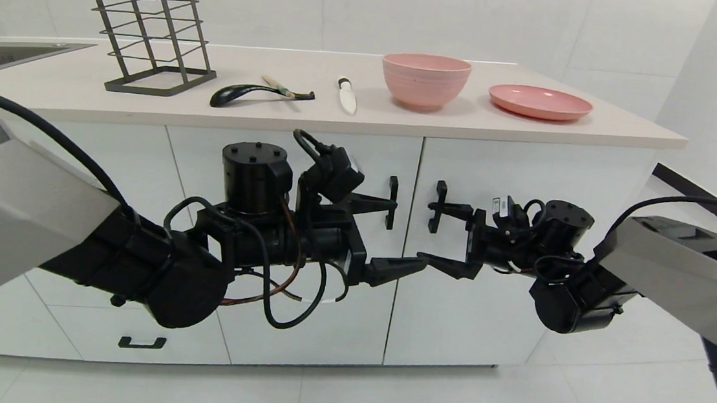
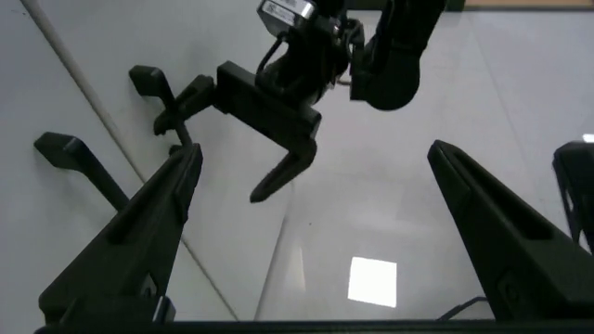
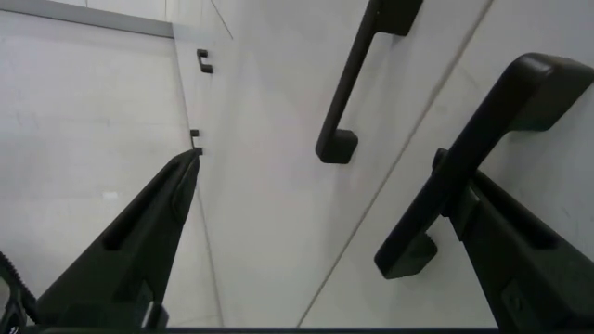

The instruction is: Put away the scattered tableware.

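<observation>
Pink bowl (image 1: 425,81) and pink plate (image 1: 540,102) sit near the right end of the counter (image 1: 604,133), with the black spoon (image 1: 238,93) and white knife (image 1: 346,95) mid-counter beside the wire rack (image 1: 147,21). Below the front edge, my left gripper (image 1: 407,233) and right gripper (image 1: 430,232) hang spread wide, empty. The wrist label (image 1: 499,205) is too small to read.

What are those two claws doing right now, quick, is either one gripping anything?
Left gripper: open, holding nothing.
Right gripper: open, holding nothing.
</observation>
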{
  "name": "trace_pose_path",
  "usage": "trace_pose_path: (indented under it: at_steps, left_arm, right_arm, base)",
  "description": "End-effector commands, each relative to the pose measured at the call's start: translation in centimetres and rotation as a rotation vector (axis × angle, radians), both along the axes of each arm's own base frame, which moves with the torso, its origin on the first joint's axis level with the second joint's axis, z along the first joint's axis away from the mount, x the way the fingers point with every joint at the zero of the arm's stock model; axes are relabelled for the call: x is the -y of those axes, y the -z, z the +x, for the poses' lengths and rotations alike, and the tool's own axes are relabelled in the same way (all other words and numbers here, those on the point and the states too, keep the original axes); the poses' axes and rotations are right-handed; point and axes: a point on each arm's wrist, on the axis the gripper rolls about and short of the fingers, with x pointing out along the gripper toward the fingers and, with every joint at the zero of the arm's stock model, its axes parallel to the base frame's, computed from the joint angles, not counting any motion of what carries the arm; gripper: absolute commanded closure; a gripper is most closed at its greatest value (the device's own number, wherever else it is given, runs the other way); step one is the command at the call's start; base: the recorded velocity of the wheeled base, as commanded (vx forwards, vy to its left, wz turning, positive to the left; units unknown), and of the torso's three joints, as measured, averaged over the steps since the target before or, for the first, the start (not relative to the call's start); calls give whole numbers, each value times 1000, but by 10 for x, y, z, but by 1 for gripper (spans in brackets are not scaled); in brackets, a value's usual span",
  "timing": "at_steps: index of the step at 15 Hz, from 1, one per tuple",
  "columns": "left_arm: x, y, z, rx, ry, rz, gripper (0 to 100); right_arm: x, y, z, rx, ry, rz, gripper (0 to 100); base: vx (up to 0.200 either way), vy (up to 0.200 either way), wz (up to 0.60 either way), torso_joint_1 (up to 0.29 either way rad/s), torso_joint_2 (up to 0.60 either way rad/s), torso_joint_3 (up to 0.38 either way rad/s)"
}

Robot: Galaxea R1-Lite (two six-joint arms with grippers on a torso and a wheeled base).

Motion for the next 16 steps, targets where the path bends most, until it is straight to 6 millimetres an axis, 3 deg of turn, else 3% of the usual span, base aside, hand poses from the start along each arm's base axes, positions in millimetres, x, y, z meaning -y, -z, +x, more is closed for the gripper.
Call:
trace_pose_path:
  at_steps: [1,4,8,10,14,16]
  left_arm:
    - [11,-2,13,-8,1,-38,0]
    - [22,5,31,18,-2,-62,0]
    - [31,12,36,29,17,-85,0]
    - [46,12,35,31,46,-97,0]
    - [89,11,26,42,126,-139,0]
    - [98,10,22,53,145,-149,0]
  right_arm:
    - [0,1,-4,-8,-30,-3,0]
    - [8,-7,-22,-39,-68,1,0]
    - [27,-17,-68,-120,-127,-16,0]
    - [36,-26,-90,-143,-147,-20,0]
    - [39,-21,-102,-183,-151,-26,0]
    - [39,-21,-101,-178,-148,-26,0]
  base:
    - [0,0,0,0,0,0]
    - [0,0,0,0,0,0]
    - [0,0,0,0,0,0]
    - [0,0,0,0,0,0]
    - [0,0,0,0,0,0]
    - [0,0,0,0,0,0]
